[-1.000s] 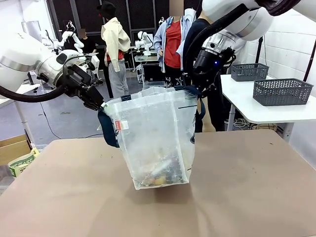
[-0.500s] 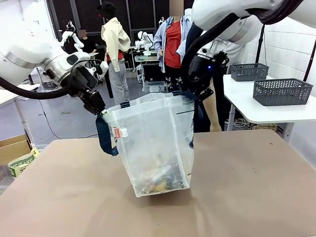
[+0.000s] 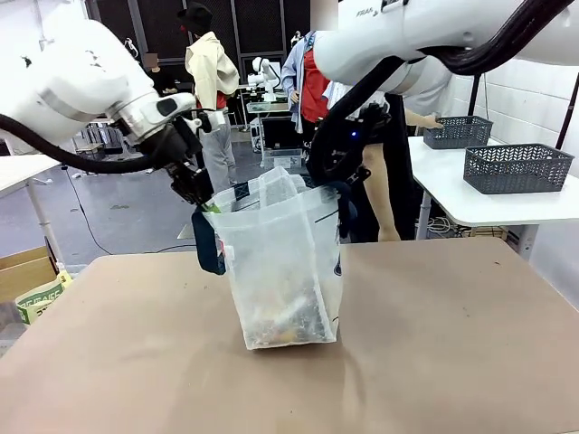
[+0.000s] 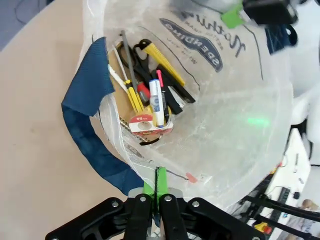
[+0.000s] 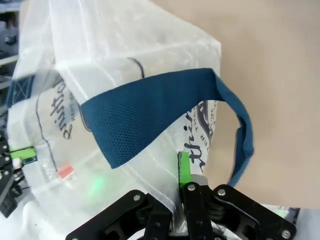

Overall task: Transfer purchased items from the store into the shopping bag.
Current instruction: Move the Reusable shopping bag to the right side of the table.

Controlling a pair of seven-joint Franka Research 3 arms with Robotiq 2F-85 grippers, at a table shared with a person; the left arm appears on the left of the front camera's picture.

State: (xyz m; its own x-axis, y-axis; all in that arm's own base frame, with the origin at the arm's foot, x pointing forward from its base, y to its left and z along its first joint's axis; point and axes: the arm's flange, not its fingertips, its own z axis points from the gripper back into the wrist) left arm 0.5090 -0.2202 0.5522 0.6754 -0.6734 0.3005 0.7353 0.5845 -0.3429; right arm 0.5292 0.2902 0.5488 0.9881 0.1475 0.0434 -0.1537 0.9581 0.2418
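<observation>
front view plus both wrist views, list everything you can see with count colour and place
clear plastic tote bag: one, translucent with navy strap handles, standing mid-table
small assorted items: several, yellow, white, black, red, at the bag's bottom
brown table: one, foreground
dark grey lattice plastic baskets: two, on a white side table at right
brown cardboard box: one, low at left, beside the table
person's hand: one, at the smaller far basket
left pincer: black, green pads, shut on the bag's rim
right pincer: same, shut on the opposite rim
</observation>
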